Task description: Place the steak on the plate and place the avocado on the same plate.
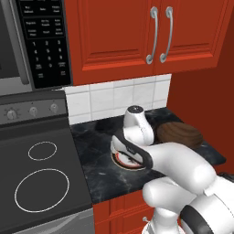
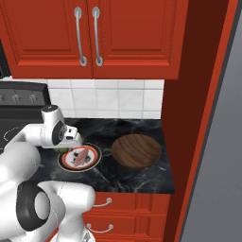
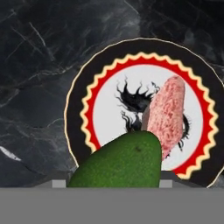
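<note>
claw (image 3: 113,186) is gripping the avocado (image 3: 120,162) right above the plate (image 3: 83,109), steak (image 3: 168,113) already lying on that plate

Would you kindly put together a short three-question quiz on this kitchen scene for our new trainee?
1. True or false: the steak already lies on the plate.
2. Multiple choice: what sits close in front of the end effector in the hand view? A) a lemon B) the avocado C) a spoon
3. Short answer: in the right base view, what stands on the counter to the right of the plate?

Key
1. True; it rests on the plate's white face.
2. B; the dark green fruit is over the plate's near rim.
3. The dark brown cutting board.
</note>
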Robot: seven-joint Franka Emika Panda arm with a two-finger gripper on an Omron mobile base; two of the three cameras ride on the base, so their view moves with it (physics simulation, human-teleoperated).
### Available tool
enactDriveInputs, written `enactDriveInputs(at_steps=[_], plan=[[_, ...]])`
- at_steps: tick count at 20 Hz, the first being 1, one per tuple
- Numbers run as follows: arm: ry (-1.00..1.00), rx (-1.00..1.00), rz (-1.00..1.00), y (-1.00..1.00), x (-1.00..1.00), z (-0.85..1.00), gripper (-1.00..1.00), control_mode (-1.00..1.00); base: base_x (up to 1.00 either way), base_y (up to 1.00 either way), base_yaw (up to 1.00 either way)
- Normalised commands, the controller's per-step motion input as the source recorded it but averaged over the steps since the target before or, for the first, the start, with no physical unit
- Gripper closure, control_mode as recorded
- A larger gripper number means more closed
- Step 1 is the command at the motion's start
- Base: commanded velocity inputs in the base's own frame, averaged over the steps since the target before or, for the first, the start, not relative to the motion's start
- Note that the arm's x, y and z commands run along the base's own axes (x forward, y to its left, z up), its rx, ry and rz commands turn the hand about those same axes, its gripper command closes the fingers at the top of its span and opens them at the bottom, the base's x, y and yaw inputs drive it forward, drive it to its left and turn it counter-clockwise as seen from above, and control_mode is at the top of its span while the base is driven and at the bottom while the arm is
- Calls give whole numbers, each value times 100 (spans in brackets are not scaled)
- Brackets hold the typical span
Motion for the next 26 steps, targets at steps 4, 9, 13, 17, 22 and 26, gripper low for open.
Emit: enactDriveInputs(at_steps=[4, 9, 13, 17, 22, 26], plan=[[0, 0, -1, 0, 17, -24, 100, -100, 0, 0, 0], [0, 0, -2, 0, 8, -22, 100, -100, 0, 0, 0], [0, 0, 0, 0, 3, -22, 100, -100, 0, 0, 0], [0, 0, 0, 0, 6, -23, 100, -100, 0, 0, 0], [0, 0, -1, 0, 7, -22, 100, -100, 0, 0, 0], [0, 0, 0, 0, 0, -8, 100, -100, 0, 0, 0]])
